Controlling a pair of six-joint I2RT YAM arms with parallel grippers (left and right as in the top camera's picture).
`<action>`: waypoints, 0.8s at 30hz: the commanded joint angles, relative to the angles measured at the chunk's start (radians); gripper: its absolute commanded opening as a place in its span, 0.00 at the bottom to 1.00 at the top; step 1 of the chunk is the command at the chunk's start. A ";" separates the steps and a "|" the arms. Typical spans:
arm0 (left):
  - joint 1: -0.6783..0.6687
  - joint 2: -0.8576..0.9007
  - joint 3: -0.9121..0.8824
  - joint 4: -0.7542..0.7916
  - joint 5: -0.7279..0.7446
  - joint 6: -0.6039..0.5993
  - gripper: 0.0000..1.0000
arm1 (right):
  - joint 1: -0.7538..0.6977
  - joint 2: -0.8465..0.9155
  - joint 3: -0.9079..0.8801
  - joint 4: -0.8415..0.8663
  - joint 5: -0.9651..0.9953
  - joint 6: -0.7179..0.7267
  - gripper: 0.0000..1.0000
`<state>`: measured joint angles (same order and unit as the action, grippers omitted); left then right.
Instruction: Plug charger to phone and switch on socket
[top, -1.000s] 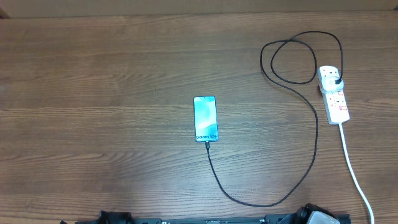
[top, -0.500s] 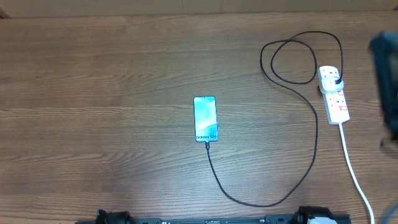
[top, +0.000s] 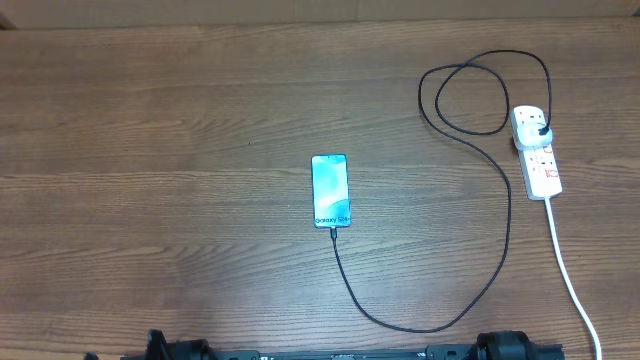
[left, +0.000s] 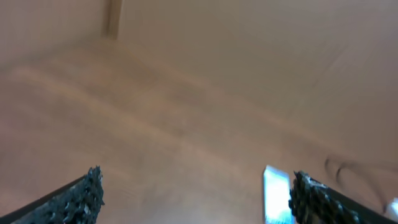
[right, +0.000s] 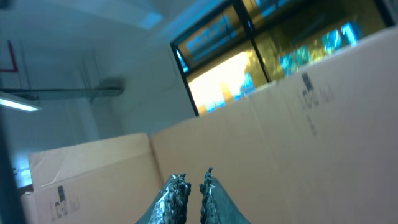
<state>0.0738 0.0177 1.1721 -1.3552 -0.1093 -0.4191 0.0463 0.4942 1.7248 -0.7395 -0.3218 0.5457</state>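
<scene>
Your phone (top: 330, 190) lies flat mid-surface (top: 150, 150), screen up. The charger (top: 420, 329) meets its near edge, sweeps toward you, climbs on the right and coils just left of the socket (top: 541, 168), ending in a plug at the socket's far end. That long loop lies between phone and socket. A white cord (top: 569, 275) runs from the socket to the near right edge. Your left fingers (left: 78, 198) stand wide apart, holding nothing, the phone blurred beside one. Your right fingers (right: 174, 196) are almost together, a slit between, pointing up at cardboard boxes (right: 311, 124) and a window (right: 236, 56).
</scene>
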 joint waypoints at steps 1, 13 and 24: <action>0.005 -0.013 -0.059 0.117 0.009 -0.015 0.99 | -0.011 -0.045 -0.017 0.007 0.044 -0.076 0.13; 0.005 -0.013 -0.695 0.894 0.183 -0.014 0.99 | -0.144 -0.137 -0.016 -0.027 0.060 -0.110 0.13; 0.005 -0.013 -1.105 1.347 0.260 0.035 0.99 | -0.154 -0.150 -0.008 -0.030 0.060 -0.140 0.15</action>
<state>0.0738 0.0132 0.1276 -0.0502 0.1169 -0.4152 -0.0982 0.3653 1.7142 -0.7666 -0.2729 0.4240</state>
